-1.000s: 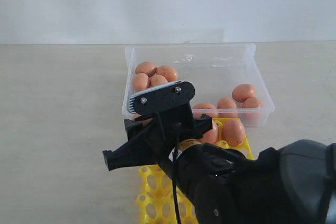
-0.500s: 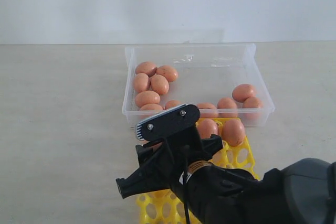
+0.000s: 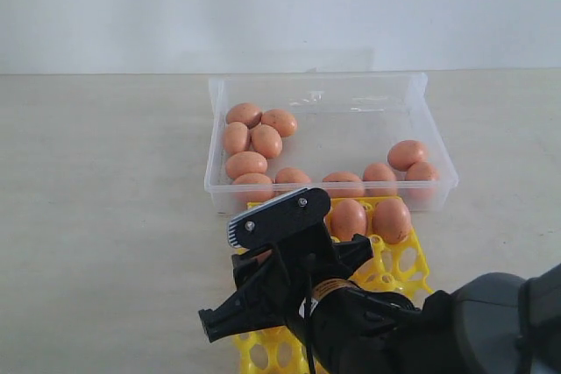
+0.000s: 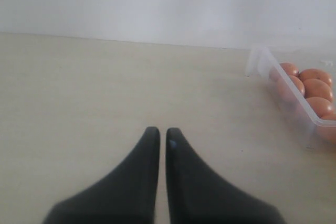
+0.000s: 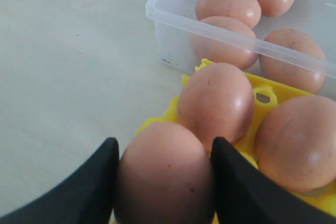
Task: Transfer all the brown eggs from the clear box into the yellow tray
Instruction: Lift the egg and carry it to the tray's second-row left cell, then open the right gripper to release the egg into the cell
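Observation:
My right gripper (image 5: 164, 148) is shut on a brown egg (image 5: 164, 174), held just above the left edge of the yellow tray (image 5: 265, 95). Two more brown eggs (image 5: 216, 100) (image 5: 296, 142) sit in tray cups beside it. In the exterior view two (image 3: 348, 216) (image 3: 391, 219) more fill the right part of the tray's back row, and the right arm (image 3: 289, 291) covers much of the yellow tray (image 3: 405, 262). The clear box (image 3: 317, 81) behind the tray holds several brown eggs (image 3: 246, 164). My left gripper (image 4: 158, 132) is shut and empty over bare table, left of the clear box (image 4: 294, 100).
The pale table (image 3: 105, 181) stretches to the left of the box and tray, with a white wall (image 3: 280, 6) behind. The box's front wall (image 5: 210, 32) stands right against the tray's far edge.
The right arm has come back from the box's front edge and lowered over the tray, with the egg between its fingers. The left gripper shows no earlier frame.

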You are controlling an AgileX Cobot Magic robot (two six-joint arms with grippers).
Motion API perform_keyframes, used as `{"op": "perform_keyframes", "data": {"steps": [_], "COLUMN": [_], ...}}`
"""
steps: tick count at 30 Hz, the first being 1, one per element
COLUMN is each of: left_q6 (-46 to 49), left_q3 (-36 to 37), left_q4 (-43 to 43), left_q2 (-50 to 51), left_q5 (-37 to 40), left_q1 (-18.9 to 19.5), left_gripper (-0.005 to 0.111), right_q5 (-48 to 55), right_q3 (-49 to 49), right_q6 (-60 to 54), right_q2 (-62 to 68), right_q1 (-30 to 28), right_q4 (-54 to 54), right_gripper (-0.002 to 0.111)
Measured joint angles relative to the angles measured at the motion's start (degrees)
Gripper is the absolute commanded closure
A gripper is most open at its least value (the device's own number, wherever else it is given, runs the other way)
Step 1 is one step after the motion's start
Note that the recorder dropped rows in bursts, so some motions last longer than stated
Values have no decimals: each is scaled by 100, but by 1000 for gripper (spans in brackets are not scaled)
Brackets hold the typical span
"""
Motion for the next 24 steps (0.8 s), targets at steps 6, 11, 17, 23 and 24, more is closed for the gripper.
{"op": "perform_keyframes", "data": {"steps": [6, 11, 17, 23, 24], "left_q6": [0, 0, 0, 0, 0], "left_q3": [0, 0, 0, 0, 0], "left_q4": [0, 0, 0, 0, 0], "left_q2": [0, 0, 0, 0, 0], "left_q5": [0, 0, 0, 0, 0], "left_q1": [0, 0, 0, 0, 0], "left_gripper": [103, 103, 103, 103, 103], "right_q5": [0, 0, -13, -764, -969], "right_q3": [0, 0, 0, 13, 13], "right_q6": [-101, -138, -160, -902, -1012], "right_q2": [0, 0, 0, -923, -1093], "right_q1": [0, 0, 0, 0, 0], "right_q4": [0, 0, -15, 17, 74], "right_gripper": [58, 51, 52, 52, 57]}}
